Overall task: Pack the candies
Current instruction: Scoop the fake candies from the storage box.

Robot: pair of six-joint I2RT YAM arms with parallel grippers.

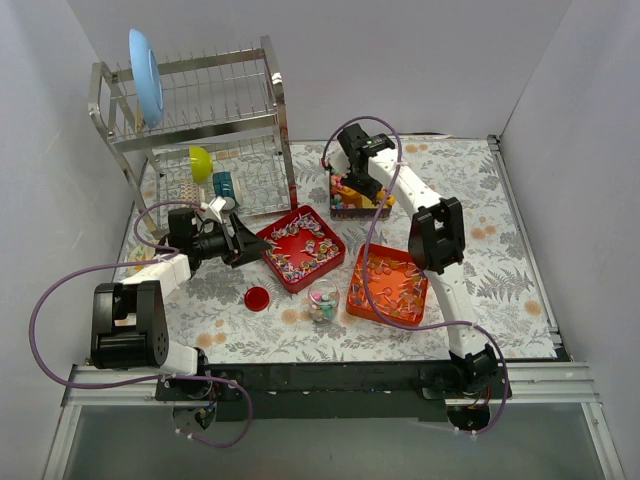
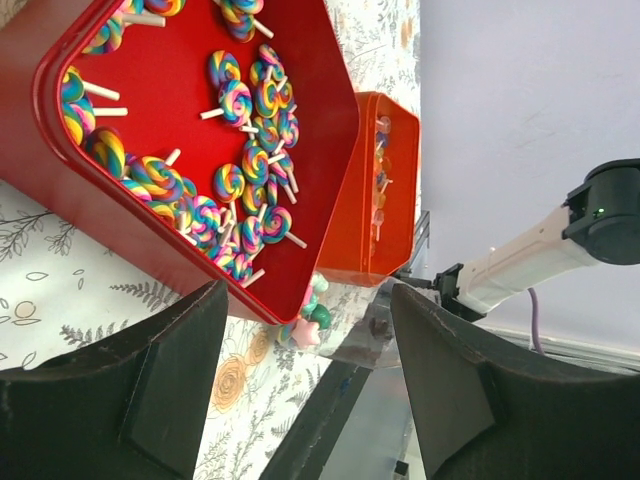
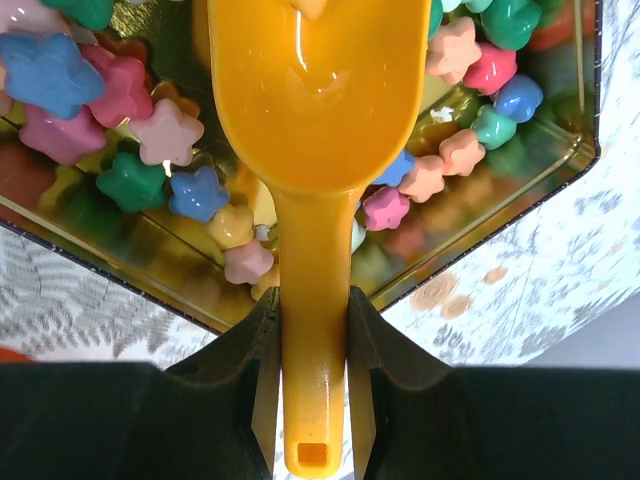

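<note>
Scoop [image 3: 315,120] gripped by its handle in right pincer [image 3: 312,330], bowl pointing left over star candies [image 3: 150,130]; left pincer [image 2: 308,300] open.

2 white arms [image 1: 455,298] with black joints, purple cables [image 1: 33,318]

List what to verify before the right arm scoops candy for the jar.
1. Grip on the tool: ok. The right gripper is shut on the handle of the scoop.
2. Scoop positioned: ok. Its bowl sits over the star candies in the tin.
3. Scoop loaded: ok. A peach candy shows in the visible part of the bowl.
4. Jar open: ok. The jar has no lid on; the red lid lies apart on the table.
5. Room left in the jar: ok.
6. Left gripper free: ok. It is open and holds nothing.
</note>
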